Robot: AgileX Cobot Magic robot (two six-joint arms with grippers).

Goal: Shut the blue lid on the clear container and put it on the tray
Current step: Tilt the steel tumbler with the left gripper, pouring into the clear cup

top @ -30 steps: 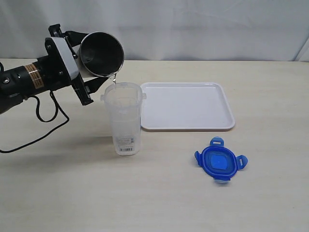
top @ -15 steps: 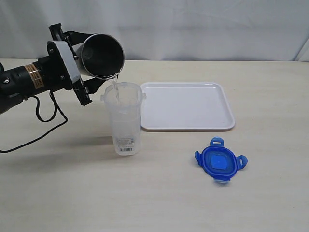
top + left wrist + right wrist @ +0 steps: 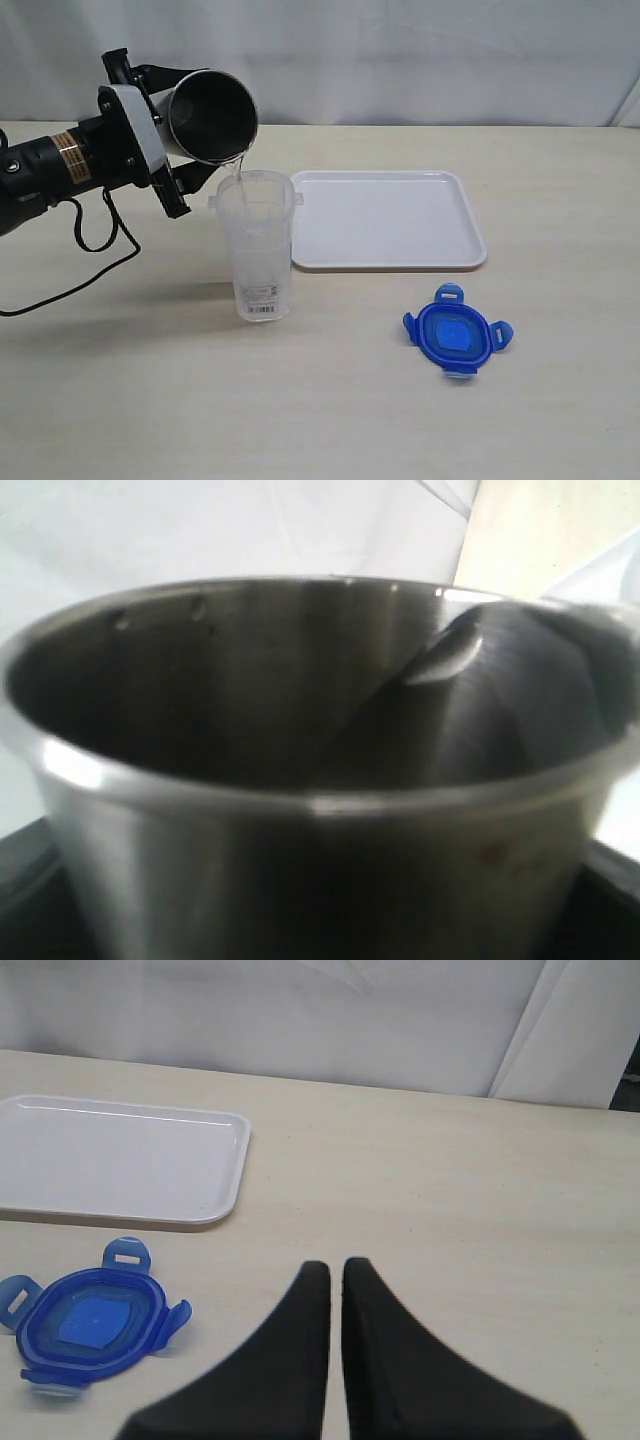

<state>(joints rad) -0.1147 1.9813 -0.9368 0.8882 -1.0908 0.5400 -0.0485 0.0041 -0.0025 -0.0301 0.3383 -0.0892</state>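
At the left of the worktop (image 3: 560, 400), our left gripper (image 3: 195, 118) holds a grey metal tumbler (image 3: 210, 112) tipped on its side above the clear container (image 3: 256, 250), its jaws pinching the tumbler's body from either side. The tumbler's open mouth faces right and toward the near side, and its lower lip hangs just over the container's rim. A thin stream of clear liquid (image 3: 238, 183) falls from that lip into the container.

The container stands upright on the worktop with its top open and a barcode label low on its near face. It is just left of the tray (image 3: 390, 215); whether the two touch we cannot tell. The tray lies flat, right of centre and farther back. The blue lid (image 3: 458, 340) lies flat on the worktop on the near side of the tray's right half, apart from it and well apart from the container, its four flaps spread outward.

Our right gripper (image 3: 335, 1268) hangs over the worktop with the lid close by, touching nothing, its jaws pressed almost together with only a thin slit between them. A black cable (image 3: 95, 250) trails from the left arm across the worktop.
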